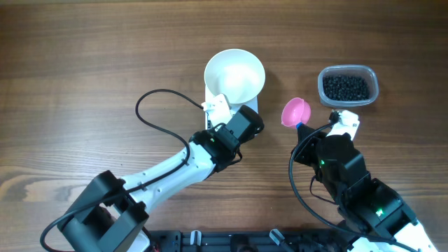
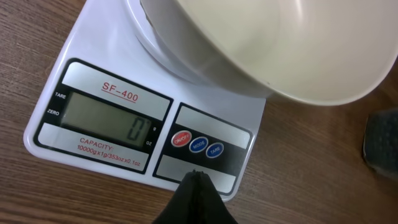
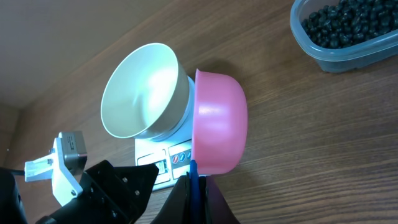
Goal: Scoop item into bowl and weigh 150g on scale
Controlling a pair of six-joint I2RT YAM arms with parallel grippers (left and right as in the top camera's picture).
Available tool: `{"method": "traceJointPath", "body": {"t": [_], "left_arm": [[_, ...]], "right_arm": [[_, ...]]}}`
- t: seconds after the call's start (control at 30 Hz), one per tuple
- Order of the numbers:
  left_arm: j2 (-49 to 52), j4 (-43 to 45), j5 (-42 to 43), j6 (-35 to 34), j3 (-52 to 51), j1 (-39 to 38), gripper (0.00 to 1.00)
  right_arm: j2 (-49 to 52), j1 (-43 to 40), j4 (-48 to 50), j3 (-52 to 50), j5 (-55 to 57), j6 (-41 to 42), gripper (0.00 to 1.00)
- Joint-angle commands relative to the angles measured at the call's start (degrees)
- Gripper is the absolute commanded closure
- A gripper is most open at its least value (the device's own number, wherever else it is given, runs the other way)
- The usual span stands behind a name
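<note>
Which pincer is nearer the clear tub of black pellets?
Right. The right pincer, holding the pink scoop, sits just below-left of the tub in the overhead view. The left pincer is farther off, at the front edge of the scale under the bowl.

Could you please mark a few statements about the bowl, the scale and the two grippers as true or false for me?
1. The bowl stands on the scale. True.
2. The scale's display reads 150. False: it reads 0.
3. The bowl already holds pellets. False: it is empty; the pellets lie in the clear tub.
4. The right gripper is shut on the pink scoop. True.
5. The left gripper is wide open. False: it is shut, over the scale's front edge.
</note>
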Motion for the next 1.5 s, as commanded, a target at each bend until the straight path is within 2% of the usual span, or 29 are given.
{"method": "traceJointPath", "body": {"t": [0.0,0.23,1.1,1.27,1.47], "left_arm": [[1.0,0.2,0.0,-0.6,-0.2,-1.3,0.96],[1.2,0.2,0.0,-0.6,-0.2,-1.8,0.96],[5.4,3.7,0.0,-0.6,-0.2,-1.8,0.96],[7.0,4.6,0.0,-3.7,-0.2,-1.8,0.96],[7.5,5.2,-0.3,-3.8,-0.2,-1.8,0.96]], "right_arm": [[-0.6,-0.2,0.1,0.7,-0.7,0.5,0.96],[-0.6,-0.2,0.1,0.7,-0.6,3.0,0.96],[1.8,-0.2,0.1,0.7,1.5,2.9,0.96],[1.8,-0.2,0.1,0.7,2.2,2.9,0.96],[1.8,-0.2,2.0,0.7,4.8,3.0,0.96]]}}
